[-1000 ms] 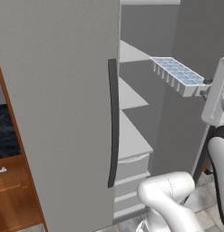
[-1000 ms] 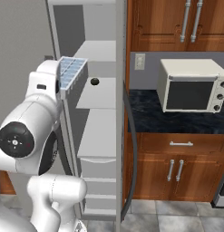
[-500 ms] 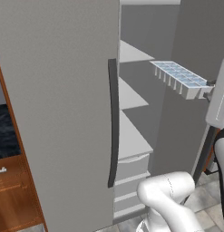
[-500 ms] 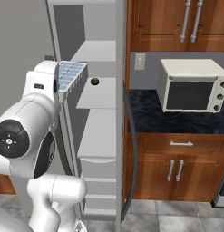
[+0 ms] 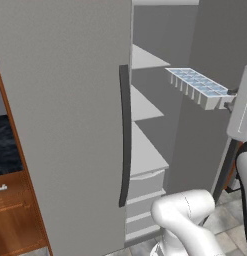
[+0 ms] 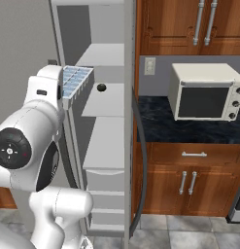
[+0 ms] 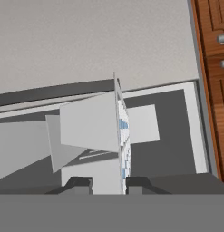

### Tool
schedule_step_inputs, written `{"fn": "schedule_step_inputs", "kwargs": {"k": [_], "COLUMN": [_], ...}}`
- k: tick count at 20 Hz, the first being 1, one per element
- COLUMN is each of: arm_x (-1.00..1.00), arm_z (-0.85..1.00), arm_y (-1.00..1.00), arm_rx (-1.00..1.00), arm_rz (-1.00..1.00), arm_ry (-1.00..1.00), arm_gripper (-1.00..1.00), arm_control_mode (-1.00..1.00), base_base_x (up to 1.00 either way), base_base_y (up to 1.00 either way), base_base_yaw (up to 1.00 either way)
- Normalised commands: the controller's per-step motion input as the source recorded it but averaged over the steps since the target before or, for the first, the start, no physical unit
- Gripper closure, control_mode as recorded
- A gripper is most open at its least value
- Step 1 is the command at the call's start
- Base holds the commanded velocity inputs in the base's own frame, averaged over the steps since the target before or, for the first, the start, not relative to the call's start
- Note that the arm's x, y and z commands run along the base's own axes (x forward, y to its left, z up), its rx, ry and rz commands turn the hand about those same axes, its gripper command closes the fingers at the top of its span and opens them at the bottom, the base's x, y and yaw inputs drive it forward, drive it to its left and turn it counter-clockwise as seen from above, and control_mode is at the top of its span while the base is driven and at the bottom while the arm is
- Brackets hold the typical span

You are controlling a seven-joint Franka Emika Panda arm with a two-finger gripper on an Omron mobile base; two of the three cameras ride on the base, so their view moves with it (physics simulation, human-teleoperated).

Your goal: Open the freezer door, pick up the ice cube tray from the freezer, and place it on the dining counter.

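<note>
Freezer door (image 5: 65, 120): matt, faintly grainy grey. Ice cube tray (image 5: 200, 87): smooth white plastic. Cabinets (image 6: 184, 182): glossy reddish wood, metal handles. Countertop (image 6: 189, 131): dark marbled.

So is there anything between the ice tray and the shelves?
No, just bare air: in the left base view the ice cube tray, held by the tool, hangs before the freezer shelves.

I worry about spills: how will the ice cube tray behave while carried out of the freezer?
Probably stiff: the ice cube tray juts out level from the tool, gripped at one end. Its open pockets could drop cubes if tilted. It looks light.
</note>
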Motion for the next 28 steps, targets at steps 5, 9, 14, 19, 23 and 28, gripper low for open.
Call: {"fn": "schedule_step_inputs", "kwargs": {"k": [5,9,14,19,23,28], "arm_x": [0.00,0.00,0.00,0.00,0.00,0.00], "arm_z": [0.00,0.00,0.00,0.00,0.00,0.00], "arm_y": [0.00,0.00,0.00,0.00,0.00,0.00], "arm_rx": [0.00,0.00,0.00,0.00,0.00,0.00], "arm_rz": [0.00,0.00,0.00,0.00,0.00,0.00], "arm_ry": [0.00,0.00,0.00,0.00,0.00,0.00], "arm_gripper": [1.00,1.00,1.00,1.00,1.00,1.00], "arm_control_mode": [1.00,1.00,1.00,1.00,1.00,1.00], "base_base_x": [-0.03,-0.31,-0.52,-0.63,-0.63,-0.60], "base_base_y": [0.00,0.08,0.18,0.19,0.27,0.48], "base_base_yaw": [0.00,0.00,0.00,0.00,0.00,0.00]}}
